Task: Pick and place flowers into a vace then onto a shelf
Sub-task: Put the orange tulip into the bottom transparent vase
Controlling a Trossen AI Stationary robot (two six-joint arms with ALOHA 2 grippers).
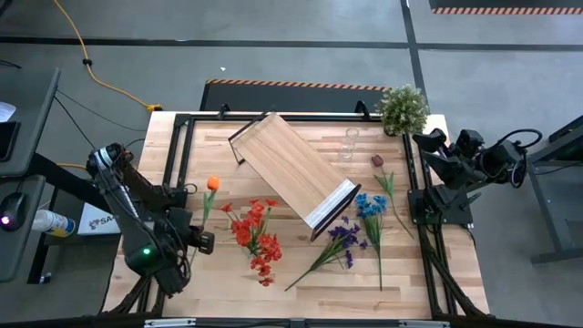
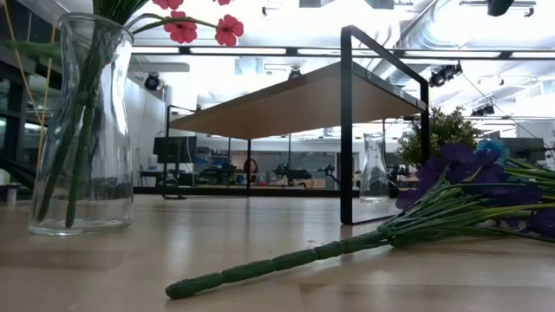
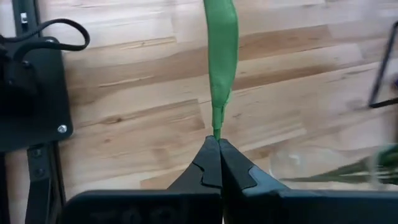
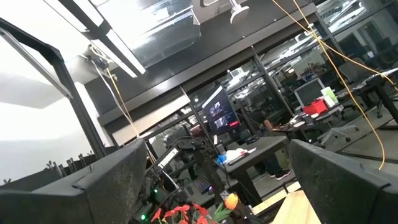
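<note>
The plank bench (image 1: 301, 273) carries the shelf (image 1: 291, 169), which stands askew near its middle on dark metal legs. Around the shelf's white-edged end lie the loose flowers (image 1: 257, 239): purple, blue and dark red. A clear vase (image 2: 80, 121) already holds red-bloomed stems. The left pincer (image 3: 214, 155) is clamped tight on a thin green stalk (image 3: 221, 56) above the bench. The right pincer (image 4: 214, 180) stands wide apart, empty, at the bench's right edge.

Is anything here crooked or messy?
Yes. The shelf sits slanted across the table instead of square to its edges. Loose flowers lie scattered flat on the wood around it. The left gripper pinches one green stem.
</note>
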